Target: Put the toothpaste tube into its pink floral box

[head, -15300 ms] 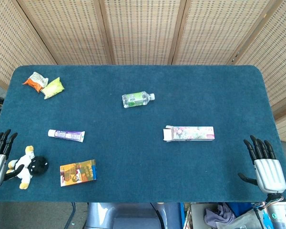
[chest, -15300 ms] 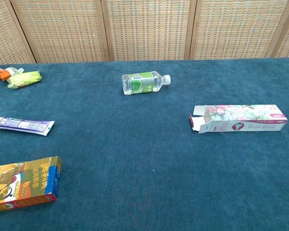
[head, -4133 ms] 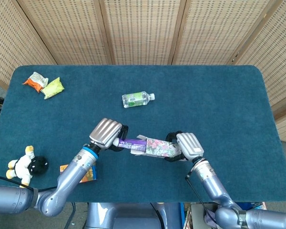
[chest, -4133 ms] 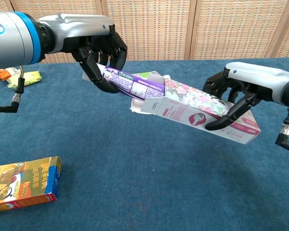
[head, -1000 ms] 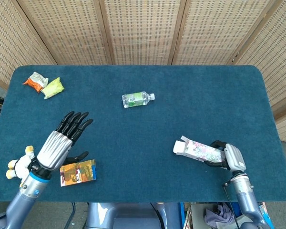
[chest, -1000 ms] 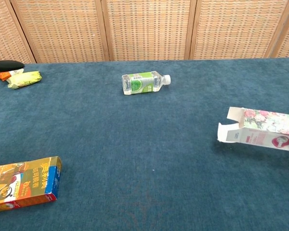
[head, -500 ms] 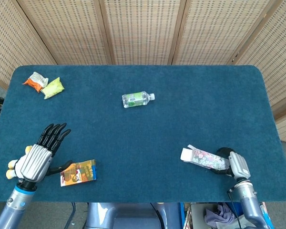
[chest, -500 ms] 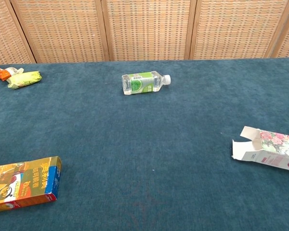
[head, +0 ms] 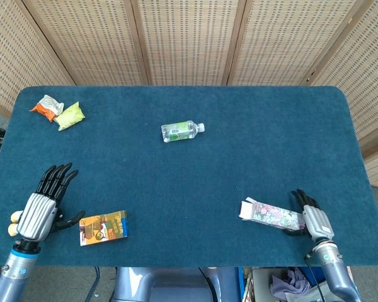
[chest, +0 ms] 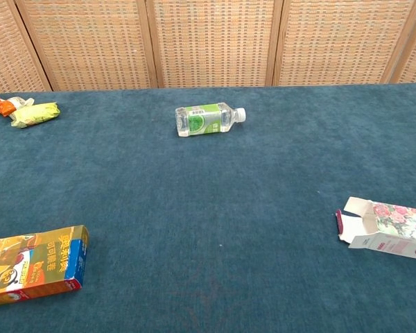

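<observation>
Pink floral box [head: 271,214]: flat on table, flaps open; right hand [head: 313,220] fingers spread beside it. Left hand [head: 43,204] spread, empty, apart.

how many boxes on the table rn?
2. The pink floral box lies near the front right by the right hand; the orange box lies front left. None seems hidden.

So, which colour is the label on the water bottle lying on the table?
Green, on the clear water bottle with its white cap; the chest view shows it best.
</observation>
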Robot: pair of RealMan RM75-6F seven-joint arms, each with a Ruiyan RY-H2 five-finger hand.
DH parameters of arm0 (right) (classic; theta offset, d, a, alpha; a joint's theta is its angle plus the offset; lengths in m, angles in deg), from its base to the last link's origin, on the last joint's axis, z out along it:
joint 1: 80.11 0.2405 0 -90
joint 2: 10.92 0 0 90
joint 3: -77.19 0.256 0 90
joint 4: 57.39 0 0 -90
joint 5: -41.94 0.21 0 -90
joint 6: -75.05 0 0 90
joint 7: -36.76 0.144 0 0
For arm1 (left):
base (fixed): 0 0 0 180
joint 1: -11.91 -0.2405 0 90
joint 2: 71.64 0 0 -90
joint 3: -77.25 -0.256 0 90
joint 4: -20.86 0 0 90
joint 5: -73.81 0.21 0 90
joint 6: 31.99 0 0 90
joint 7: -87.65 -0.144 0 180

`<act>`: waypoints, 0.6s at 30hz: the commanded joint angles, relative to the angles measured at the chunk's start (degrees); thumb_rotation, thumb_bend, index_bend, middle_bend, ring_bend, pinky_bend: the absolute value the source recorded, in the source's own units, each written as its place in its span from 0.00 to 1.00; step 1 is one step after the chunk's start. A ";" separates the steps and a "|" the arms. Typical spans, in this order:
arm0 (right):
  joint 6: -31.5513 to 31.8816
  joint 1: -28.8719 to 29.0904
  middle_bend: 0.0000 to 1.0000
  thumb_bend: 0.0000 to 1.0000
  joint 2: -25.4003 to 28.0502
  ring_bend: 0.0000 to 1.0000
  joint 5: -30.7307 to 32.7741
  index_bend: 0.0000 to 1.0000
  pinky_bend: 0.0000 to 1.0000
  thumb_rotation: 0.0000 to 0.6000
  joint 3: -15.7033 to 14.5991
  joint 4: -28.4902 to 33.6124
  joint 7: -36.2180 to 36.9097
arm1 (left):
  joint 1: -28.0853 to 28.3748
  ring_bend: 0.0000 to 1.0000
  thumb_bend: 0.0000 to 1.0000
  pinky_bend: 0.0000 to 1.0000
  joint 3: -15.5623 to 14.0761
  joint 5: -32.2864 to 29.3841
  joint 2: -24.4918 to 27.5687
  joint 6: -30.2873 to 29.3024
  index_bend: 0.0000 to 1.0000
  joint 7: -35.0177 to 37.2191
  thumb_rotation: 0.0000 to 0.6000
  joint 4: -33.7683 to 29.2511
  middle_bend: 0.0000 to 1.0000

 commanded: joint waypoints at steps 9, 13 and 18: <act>16.10 -3.35 0.00 0.00 3.46 0.00 -10.43 0.00 0.00 1.00 -1.37 4.08 -14.29 | -2.67 0.00 0.23 0.00 -0.70 -1.17 1.70 2.38 0.02 -4.62 1.00 1.76 0.00; 20.82 -4.90 0.00 0.00 5.11 0.00 -13.50 0.00 0.00 1.00 -1.89 5.41 -17.80 | -4.01 0.00 0.23 0.00 -0.63 -2.51 2.27 2.91 0.01 -5.28 1.00 2.16 0.00; 23.51 -7.18 0.00 0.00 8.83 0.00 -15.21 0.00 0.00 1.00 -3.51 8.14 -20.78 | -5.41 0.00 0.23 0.00 -0.42 -3.39 2.81 3.10 0.01 -4.05 1.00 2.94 0.00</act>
